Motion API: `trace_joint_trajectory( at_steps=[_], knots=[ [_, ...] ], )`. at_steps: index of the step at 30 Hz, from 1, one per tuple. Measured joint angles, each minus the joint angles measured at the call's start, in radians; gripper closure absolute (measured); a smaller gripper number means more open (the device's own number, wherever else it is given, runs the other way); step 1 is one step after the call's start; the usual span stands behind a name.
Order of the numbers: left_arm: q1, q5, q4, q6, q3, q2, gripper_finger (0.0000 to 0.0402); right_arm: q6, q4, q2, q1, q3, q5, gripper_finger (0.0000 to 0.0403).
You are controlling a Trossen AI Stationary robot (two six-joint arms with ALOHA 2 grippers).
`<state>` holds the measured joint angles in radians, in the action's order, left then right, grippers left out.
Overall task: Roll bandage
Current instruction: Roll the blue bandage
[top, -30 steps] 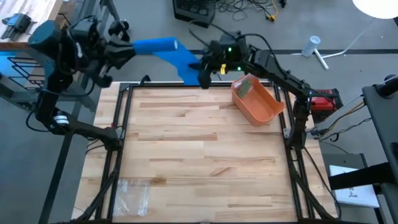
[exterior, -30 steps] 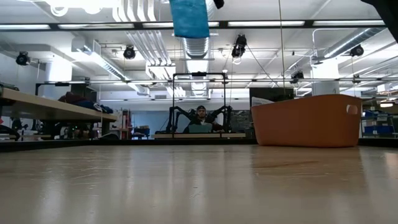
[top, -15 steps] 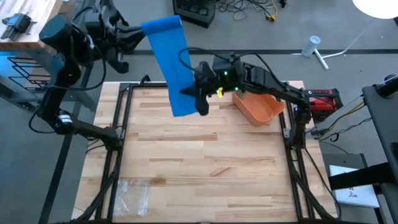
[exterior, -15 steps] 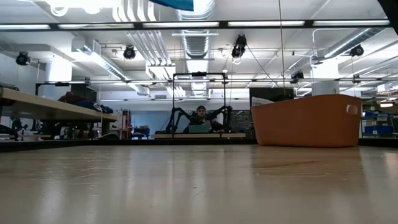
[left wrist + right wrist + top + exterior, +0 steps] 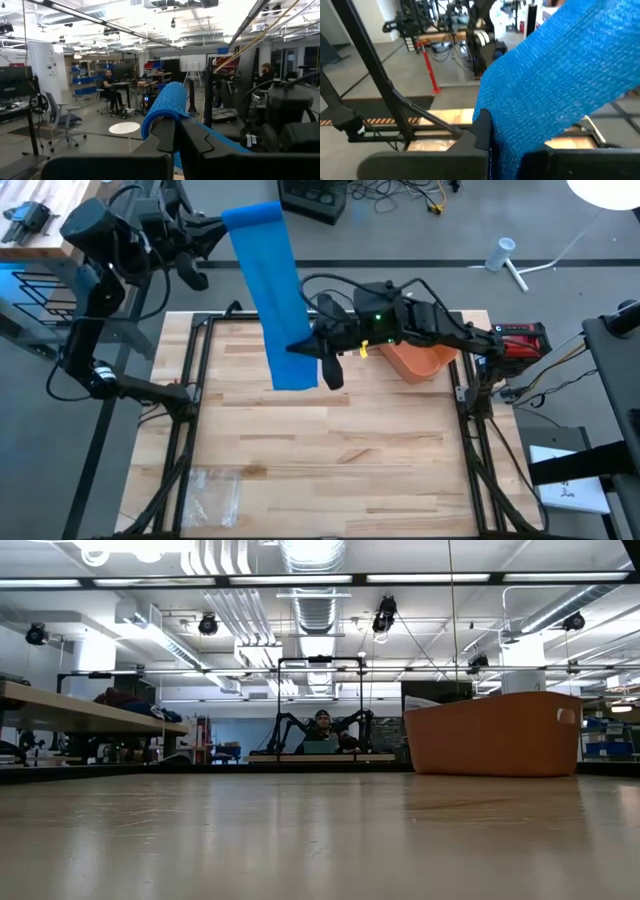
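Note:
A long blue bandage [image 5: 272, 295] is stretched as a flat strip high above the table's far left part. My left gripper [image 5: 222, 225] is shut on its far end, beyond the table's far edge. My right gripper [image 5: 303, 348] is shut on its near end, over the table [image 5: 330, 440]. In the left wrist view the bandage [image 5: 167, 100] is rolled up at the tips of the shut fingers. In the right wrist view the bandage [image 5: 555, 85] fills the right part of the picture above the fingers. Neither the bandage nor the grippers show in the low view. My left gripper pinches the bandage's far end [image 5: 161, 114] between its two fingers, coming roughly level from the table's left. That end is rolled up at the fingertips, and the strip runs away toward my right gripper, clear of the table. My right gripper pinches the bandage's near end [image 5: 496, 131] between its two fingers, coming roughly level from the table's right, at one side edge of the strip. The strip rises from the fingers toward my left gripper and looks drawn straight, clear of the table.
An orange bin [image 5: 425, 362] stands at the table's far right, partly under my right arm, and shows in the low view as the orange bin [image 5: 495, 733]. A clear plastic bag [image 5: 215, 485] lies at the near left corner. A red device [image 5: 520, 340] sits off the right edge.
My right gripper has swung from beyond the table's far edge toward the near and left, over the table, carrying the bandage's end. The bandage, first lying sideways between the grippers, now runs far to near as a long straight strip. My left gripper has turned and shifted slightly.

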<state>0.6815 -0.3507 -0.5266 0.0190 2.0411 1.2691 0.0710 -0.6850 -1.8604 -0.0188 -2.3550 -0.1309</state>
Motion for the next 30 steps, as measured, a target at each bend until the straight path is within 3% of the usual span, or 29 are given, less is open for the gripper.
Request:
trace_joint_trajectory(
  at_steps=[16, 22, 30],
  knots=[
    [0.010, 0.014, -0.098, -0.092, -0.001, 0.004, 0.0401, 0.047, 0.199, 0.006, 0.005, 0.000, -0.040, 0.0403],
    [0.011, 0.083, -0.185, -0.151, -0.002, 0.021, 0.0401, 0.115, 0.346, 0.022, 0.006, 0.000, -0.140, 0.0403],
    [0.009, 0.003, -0.251, -0.178, -0.031, 0.037, 0.0401, 0.139, 0.427, 0.053, -0.001, 0.000, -0.132, 0.0403]
  ],
)
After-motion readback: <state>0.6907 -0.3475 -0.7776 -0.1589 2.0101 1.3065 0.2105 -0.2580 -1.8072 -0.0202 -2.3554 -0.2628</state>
